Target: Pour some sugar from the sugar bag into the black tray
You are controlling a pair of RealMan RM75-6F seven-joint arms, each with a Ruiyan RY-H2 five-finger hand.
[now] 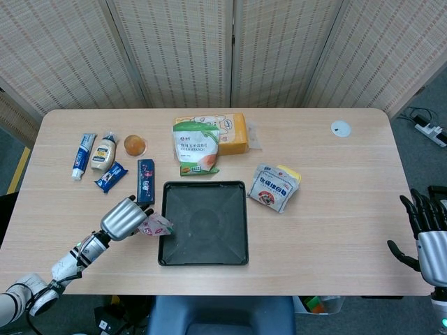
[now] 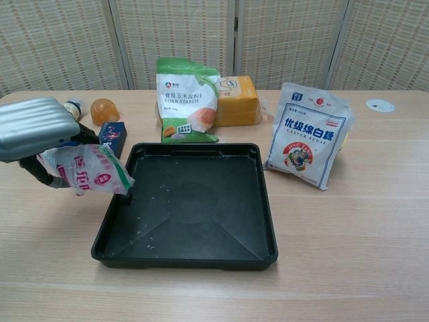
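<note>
My left hand grips a small pink and white sugar bag, tipped on its side. The bag's mouth reaches the left rim of the black tray. A few white grains lie scattered on the tray floor. My right hand hangs off the table's right edge, fingers spread and holding nothing; the chest view does not show it.
A green corn starch bag and an orange pack stand behind the tray. A white castor sugar bag leans to its right. A dark blue box, tubes, a bottle and an orange ball sit at left.
</note>
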